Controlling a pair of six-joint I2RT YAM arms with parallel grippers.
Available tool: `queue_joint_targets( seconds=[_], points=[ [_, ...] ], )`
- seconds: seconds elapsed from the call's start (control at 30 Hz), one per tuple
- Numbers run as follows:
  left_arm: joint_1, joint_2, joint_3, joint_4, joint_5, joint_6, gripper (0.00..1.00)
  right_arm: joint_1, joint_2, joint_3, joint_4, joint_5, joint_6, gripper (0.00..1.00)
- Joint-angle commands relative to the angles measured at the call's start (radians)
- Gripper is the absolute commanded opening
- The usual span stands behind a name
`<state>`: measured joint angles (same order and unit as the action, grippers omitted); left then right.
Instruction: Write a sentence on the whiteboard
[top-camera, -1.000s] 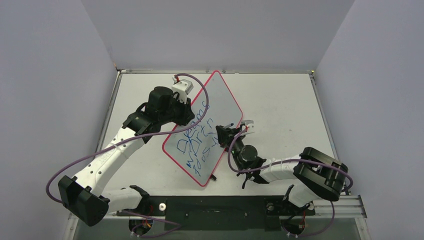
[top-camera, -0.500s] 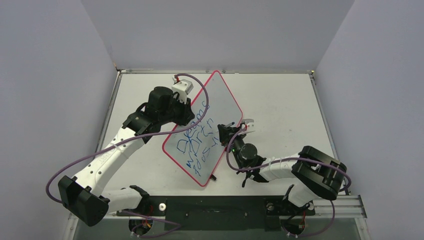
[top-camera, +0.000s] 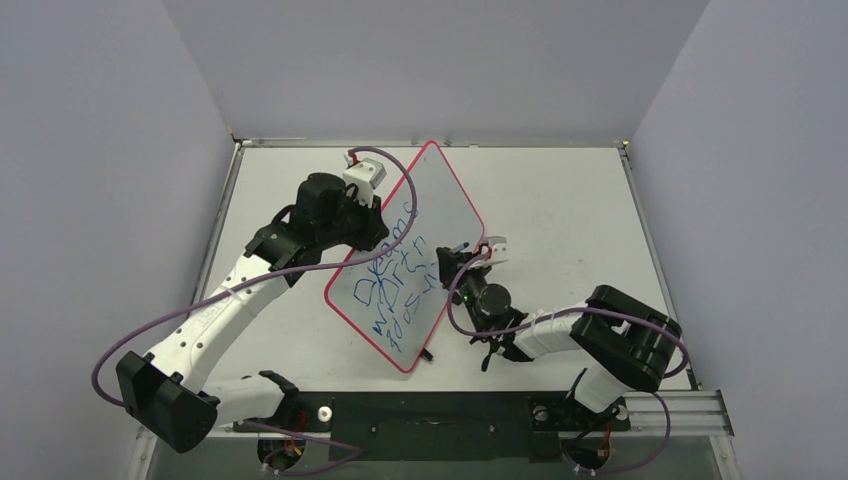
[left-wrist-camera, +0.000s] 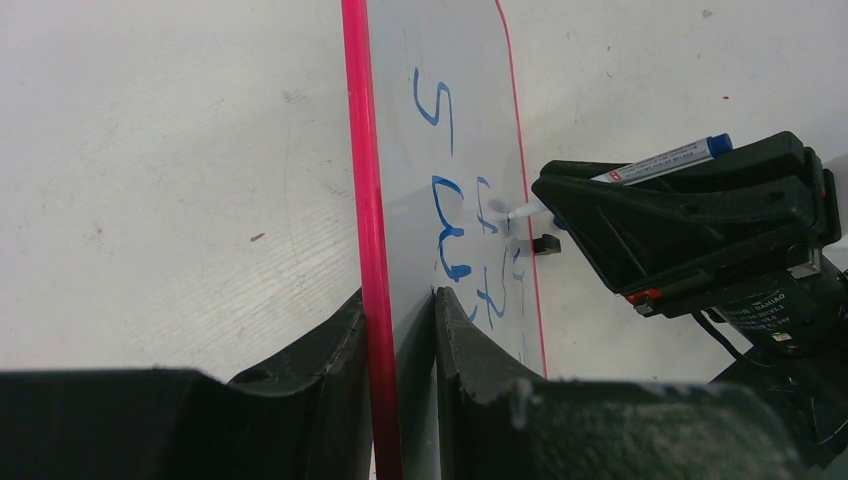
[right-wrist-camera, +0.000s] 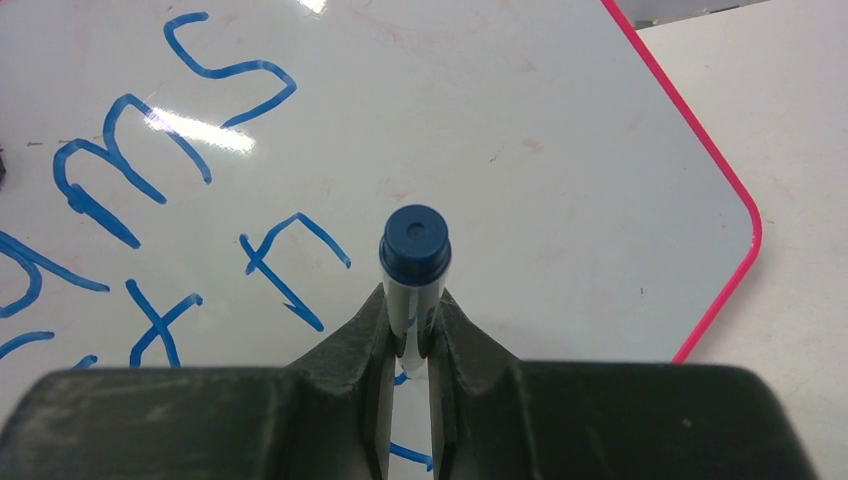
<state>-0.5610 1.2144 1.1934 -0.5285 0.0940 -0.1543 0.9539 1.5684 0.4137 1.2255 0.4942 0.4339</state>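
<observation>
Late stage, I'd say. Board (top-camera: 445, 205) sits mid-worktop (top-camera: 570, 210), turned corner-on to the arms and tipped up at a slant, as far as the cams show. L fingers (left-wrist-camera: 350, 335) pinch its pink rim (left-wrist-camera: 360, 150), one on the face and one behind, steadying it. R fingers (right-wrist-camera: 365, 335) are pressed onto a blue marker (right-wrist-camera: 415, 245), cap end toward the wrist cam. Its tip is on or just off the board; can't tell contact for sure.

Sentence (top-camera: 395, 285): three uneven blue lines, running from near-left to far-right across the board. 1st word reads like "Dreams" w/ a big looping D. 2nd and 3rd lines are too scrawly to read from above. R wrist cam shows "ms" at the end of the top line and more letters under it.

Marker is at the tail end of the 3rd line, close to the board's right rim. Plenty of room is left on that line, but the strip past it toward the near corner is narrow. So most of the writing looks done. What's left is prob a last letter or stroke, maybe a full stop, then lift-off. Whether the wording is complete I can't judge; the text isn't legible enough. Far-right part of the board is bare.
</observation>
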Motion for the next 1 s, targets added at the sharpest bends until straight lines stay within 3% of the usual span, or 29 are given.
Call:
queue_joint_targets(
  seconds=[0.0, 0.53, 0.97],
  points=[
    [0.003, -0.029, 0.011, 0.096, -0.059, 0.098, 0.0, -0.003, 0.029, -0.018, 0.009, -0.004, 0.039, 0.0],
    [0.003, -0.027, 0.011, 0.096, -0.056, 0.098, 0.0, -0.001, 0.025, -0.034, -0.013, -0.003, 0.071, 0.0],
    [0.004, -0.027, 0.012, 0.095, -0.054, 0.097, 0.0, 0.011, -0.033, 0.06, -0.079, -0.019, 0.018, 0.0]
  ],
)
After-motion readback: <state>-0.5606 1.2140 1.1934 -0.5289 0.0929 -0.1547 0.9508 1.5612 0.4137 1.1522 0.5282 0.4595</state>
